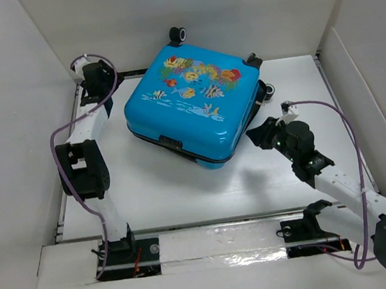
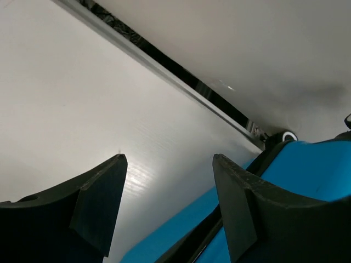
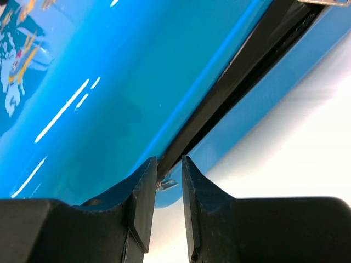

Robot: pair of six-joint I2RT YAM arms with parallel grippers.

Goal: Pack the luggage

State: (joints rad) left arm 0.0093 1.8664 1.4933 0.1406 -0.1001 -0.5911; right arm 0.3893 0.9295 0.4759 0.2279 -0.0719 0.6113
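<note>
The luggage (image 1: 189, 110) lies flat, lid up, mid-worktop (image 1: 185, 195), probably light, rigid and slippery-shelled, so best taken at its zip seam (image 3: 230, 82), where the right claw (image 3: 169, 164) sits nearly closed, its hold on a small tab (image 3: 164, 184) unclear, while the left claw (image 2: 167, 164) gapes empty beside it.

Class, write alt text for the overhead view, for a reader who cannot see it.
A blue suitcase with a fish print lies flat, lid up, on a white table. Two robot arms flank it: the left arm reaches toward its far left corner, the right arm toward its right side.
</note>
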